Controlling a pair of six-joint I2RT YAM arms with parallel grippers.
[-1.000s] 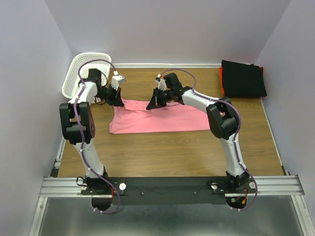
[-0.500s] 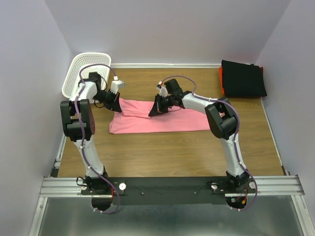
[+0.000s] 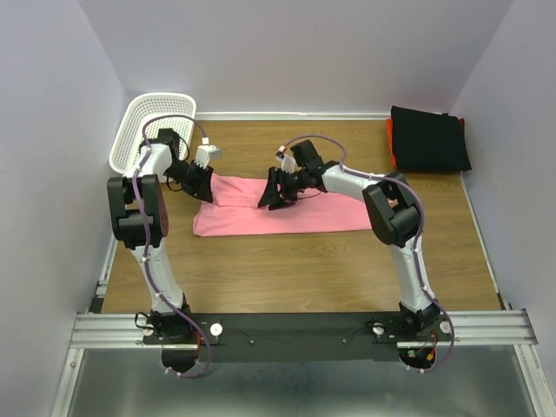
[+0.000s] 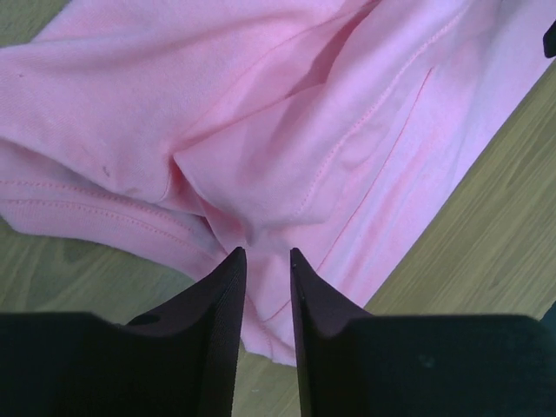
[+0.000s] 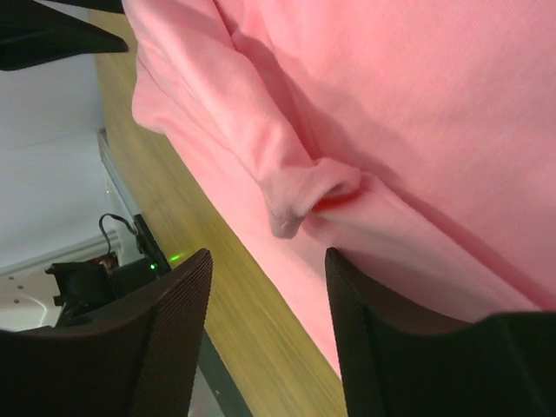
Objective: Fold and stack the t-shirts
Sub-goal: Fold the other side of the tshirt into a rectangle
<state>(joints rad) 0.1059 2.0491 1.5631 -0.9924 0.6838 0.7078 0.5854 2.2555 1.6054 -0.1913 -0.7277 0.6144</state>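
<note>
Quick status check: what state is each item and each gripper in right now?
pink t-shirt: lying on the table, partly folded, rumpled along its far edge.
left gripper: nearly closed, just above the pink t-shirt, holding nothing.
right gripper: open over a bunched fold, holding nothing.
folded stack: neat, black on top, far right corner.
basket: upright, far left corner.

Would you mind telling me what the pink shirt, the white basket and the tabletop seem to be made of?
The pink shirt: soft matte knit, likely cotton; stitched hems, limp folds.
The white basket: probably moulded plastic; perforated walls.
The tabletop: wood or wood-look laminate; visible grain.
</note>
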